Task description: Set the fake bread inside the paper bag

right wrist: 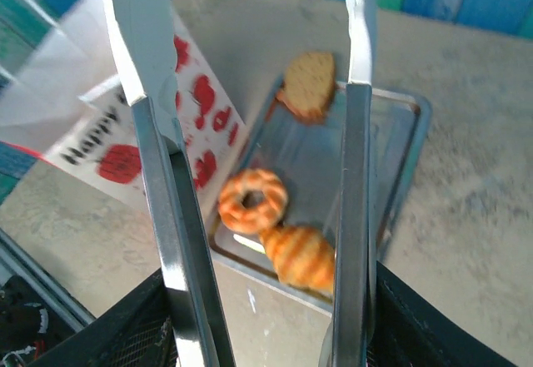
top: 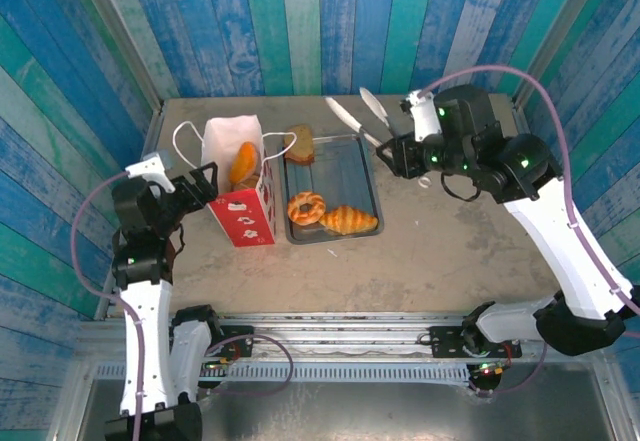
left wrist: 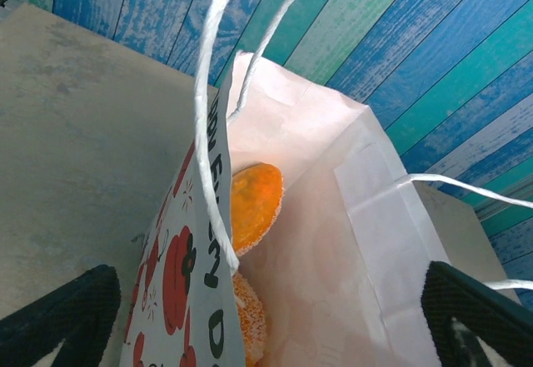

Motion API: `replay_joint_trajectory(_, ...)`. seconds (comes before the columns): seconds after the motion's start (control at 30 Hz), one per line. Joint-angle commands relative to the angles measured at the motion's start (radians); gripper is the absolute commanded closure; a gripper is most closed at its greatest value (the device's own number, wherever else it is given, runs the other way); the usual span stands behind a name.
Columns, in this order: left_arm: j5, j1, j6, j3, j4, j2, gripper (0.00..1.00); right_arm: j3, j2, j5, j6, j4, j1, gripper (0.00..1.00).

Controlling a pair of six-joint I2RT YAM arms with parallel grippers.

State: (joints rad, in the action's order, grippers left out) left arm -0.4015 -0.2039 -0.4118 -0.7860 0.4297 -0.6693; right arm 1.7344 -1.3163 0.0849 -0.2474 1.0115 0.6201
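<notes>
The paper bag (top: 240,216) stands upright left of the tray, its mouth open. Two orange pieces of fake bread (left wrist: 254,205) lie inside it, one peeking above the rim (top: 243,164). On the tray sit a ring donut (top: 305,207), a croissant (top: 348,221) and a brown slice (top: 300,145). My left gripper (top: 200,183) is open at the bag's left side, and in the left wrist view its fingers stand wide either side of the bag's mouth (left wrist: 366,217). My right gripper (top: 393,154) holds metal tongs (top: 350,116), whose spread, empty blades (right wrist: 158,176) hover above the donut (right wrist: 252,200) and croissant (right wrist: 301,255).
The grey metal tray (top: 365,176) lies mid-table, right of the bag. The bag's white cord handles (left wrist: 208,117) loop up in front of the left wrist camera. Blue plank walls close in the table's back and sides.
</notes>
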Motion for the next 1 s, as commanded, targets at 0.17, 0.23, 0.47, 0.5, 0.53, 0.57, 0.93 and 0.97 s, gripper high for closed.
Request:
replay_joint_trajectory(0.17,0.007,-0.004,0.066,-0.031,0.034,0.050,0.06,-0.192,-0.054,0.183,0.005,-0.004,-0.076,0.46)
replay_joint_trajectory(0.23,0.004,-0.005,0.087,-0.025,0.036,0.066,0.06,-0.212,-0.082,0.198,0.013,-0.003,-0.078,0.46)
replay_joint_trajectory(0.47,-0.012,-0.005,0.133,-0.027,0.059,0.079,0.06,-0.196,-0.231,0.251,0.056,0.055,-0.080,0.45)
replay_joint_trajectory(0.5,-0.012,-0.005,0.134,-0.026,0.058,0.079,0.06,-0.175,-0.266,0.263,0.069,0.082,-0.081,0.45)
replay_joint_trajectory(0.53,-0.010,-0.005,0.133,-0.024,0.057,0.079,0.06,-0.148,-0.304,0.276,0.082,0.113,-0.080,0.45)
replay_joint_trajectory(0.57,-0.007,-0.005,0.135,-0.023,0.058,0.078,0.06,-0.131,-0.334,0.284,0.091,0.138,-0.080,0.46)
replay_joint_trajectory(0.93,0.003,-0.005,0.141,0.009,0.046,0.075,0.06,-0.011,-0.535,0.290,0.145,0.204,-0.062,0.47)
replay_joint_trajectory(0.97,0.005,-0.005,0.142,0.010,0.047,0.073,0.06,-0.001,-0.547,0.289,0.149,0.209,-0.061,0.47)
